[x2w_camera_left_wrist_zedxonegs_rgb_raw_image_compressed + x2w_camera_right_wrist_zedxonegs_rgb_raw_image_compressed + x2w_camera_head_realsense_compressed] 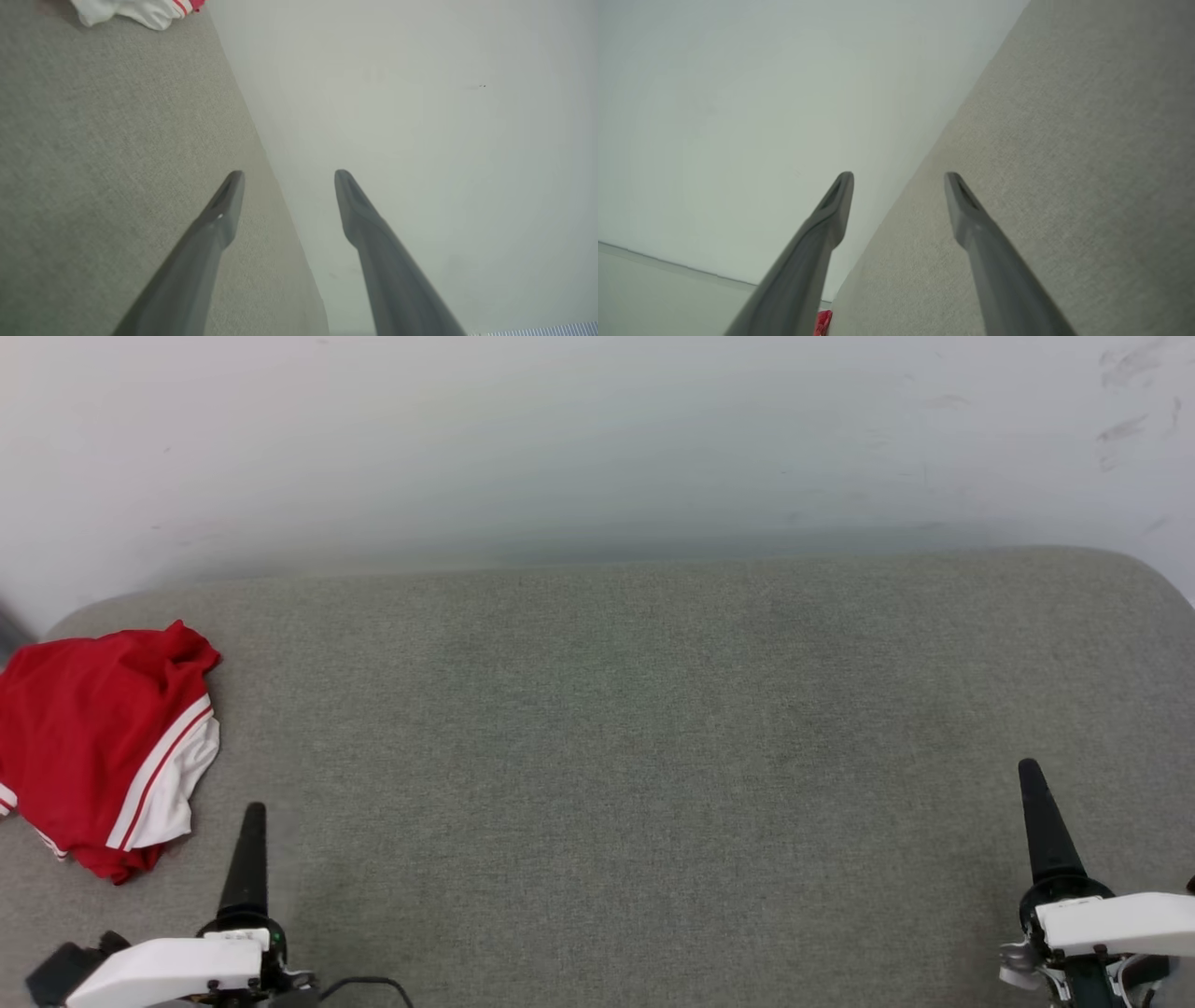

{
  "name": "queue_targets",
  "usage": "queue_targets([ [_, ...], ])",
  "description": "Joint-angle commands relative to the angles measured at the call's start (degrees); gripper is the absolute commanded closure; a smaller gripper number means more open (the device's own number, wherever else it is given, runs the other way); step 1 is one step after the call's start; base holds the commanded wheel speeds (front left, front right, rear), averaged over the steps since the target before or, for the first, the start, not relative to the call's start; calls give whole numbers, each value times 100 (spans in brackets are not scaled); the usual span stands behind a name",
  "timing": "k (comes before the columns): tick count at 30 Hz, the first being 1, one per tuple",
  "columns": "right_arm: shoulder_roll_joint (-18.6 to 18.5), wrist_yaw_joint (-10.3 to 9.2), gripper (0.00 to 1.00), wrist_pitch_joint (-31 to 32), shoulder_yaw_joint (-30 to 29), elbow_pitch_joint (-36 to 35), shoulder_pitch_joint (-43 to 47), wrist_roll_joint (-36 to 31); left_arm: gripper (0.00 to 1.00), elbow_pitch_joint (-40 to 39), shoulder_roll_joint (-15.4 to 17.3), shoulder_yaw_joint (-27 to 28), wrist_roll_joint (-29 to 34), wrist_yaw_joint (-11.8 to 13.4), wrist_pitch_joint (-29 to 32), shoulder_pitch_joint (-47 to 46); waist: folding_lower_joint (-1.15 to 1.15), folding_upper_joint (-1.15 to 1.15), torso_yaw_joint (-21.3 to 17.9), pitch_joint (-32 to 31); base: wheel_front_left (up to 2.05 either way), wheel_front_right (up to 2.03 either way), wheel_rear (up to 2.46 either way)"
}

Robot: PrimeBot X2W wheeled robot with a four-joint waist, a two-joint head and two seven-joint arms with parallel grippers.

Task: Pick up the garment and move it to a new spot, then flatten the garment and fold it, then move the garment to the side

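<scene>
The garment [98, 733] is a red shirt with a white, red-striped sleeve, lying bunched at the far left edge of the grey cushioned surface [616, 728]. My left gripper [253, 826] hovers at the lower left, just right of and nearer than the garment, not touching it. In the left wrist view its jaws [288, 175] stand open and empty, with the garment's white sleeve [135, 11] in the top left corner. My right gripper [1032, 784] sits at the lower right, far from the garment. Its jaws [899, 175] are open and empty, and a red scrap of garment [824, 322] peeks at the bottom.
A white wall [597, 439] rises directly behind the grey surface. The surface's back corners are rounded, and the garment reaches its left edge. Broad bare fabric stretches between the two grippers.
</scene>
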Motion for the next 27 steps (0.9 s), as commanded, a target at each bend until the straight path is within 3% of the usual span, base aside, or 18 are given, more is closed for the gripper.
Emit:
queue_targets([
  [1,-10,1,0,-65,14,-224,-124,-346,0,-209,17,108,260,-11,-64,-115,0,0,0,8,0,0,0],
  [7,-10,1,0,-192,68,-639,-144,-1417,0,-706,18,247,1180,284,-188,-138,0,0,-12,33,0,0,0],
  [20,-10,2,0,-441,389,-1408,-152,-3464,0,-1747,20,-531,3229,1063,-433,73,0,0,-28,79,0,0,0],
  [27,-9,2,0,-562,576,-1628,-113,-4250,0,-1867,27,-968,4128,1214,-558,220,0,0,-40,82,0,0,0],
])
